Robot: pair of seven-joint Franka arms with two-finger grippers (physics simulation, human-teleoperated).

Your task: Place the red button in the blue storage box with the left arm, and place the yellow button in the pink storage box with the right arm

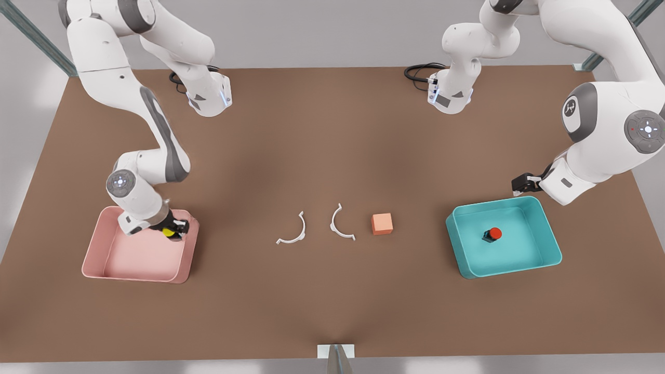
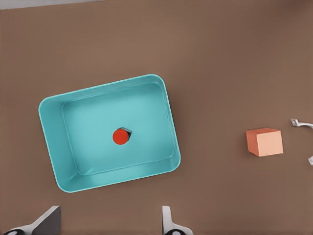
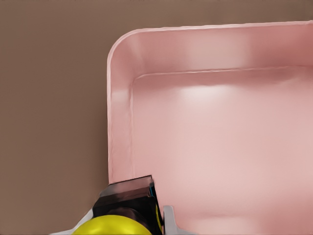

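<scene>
Our right jaws [image 1: 174, 229] are clamped on the yellow button [image 1: 168, 232], low over a corner of the pink box [image 1: 136, 276]; releasing it is what remains. Our left jaws [image 1: 521, 183] stand open and empty above the blue box's [image 1: 506, 270] far rim, the red button [image 1: 492, 234] already lying inside. The right arm is bent steeply down; the left is folded high.

Smooth plastic-looking pink storage box [image 3: 215, 122]; matt brown table [image 1: 332, 130].
</scene>
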